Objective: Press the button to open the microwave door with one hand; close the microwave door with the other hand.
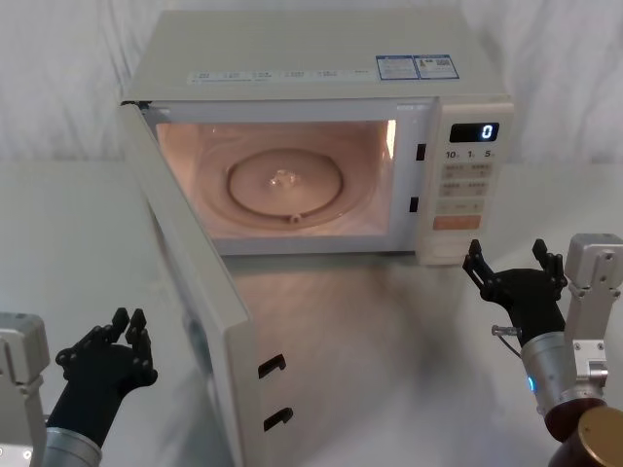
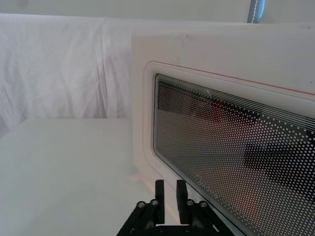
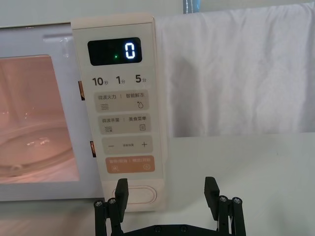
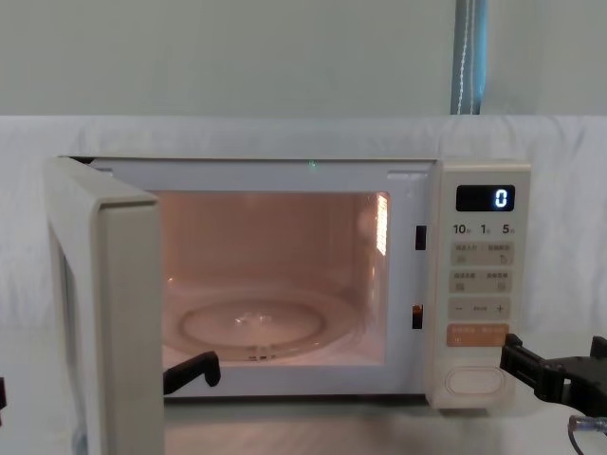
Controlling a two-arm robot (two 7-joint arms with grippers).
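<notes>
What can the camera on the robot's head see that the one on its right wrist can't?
Only the head view takes in the microwave door swung wide open, the left gripper near its outer face with fingers close together, and the microwave top. Only the right wrist view shows the button plainly, just beyond the open right gripper. Both show the lit cavity, the glass turntable and the display reading 0.

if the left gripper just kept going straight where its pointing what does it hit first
Most likely the outer face of the open microwave door: in its wrist view the left gripper, fingers nearly together, points at the door's window. Depth is unclear.
</notes>
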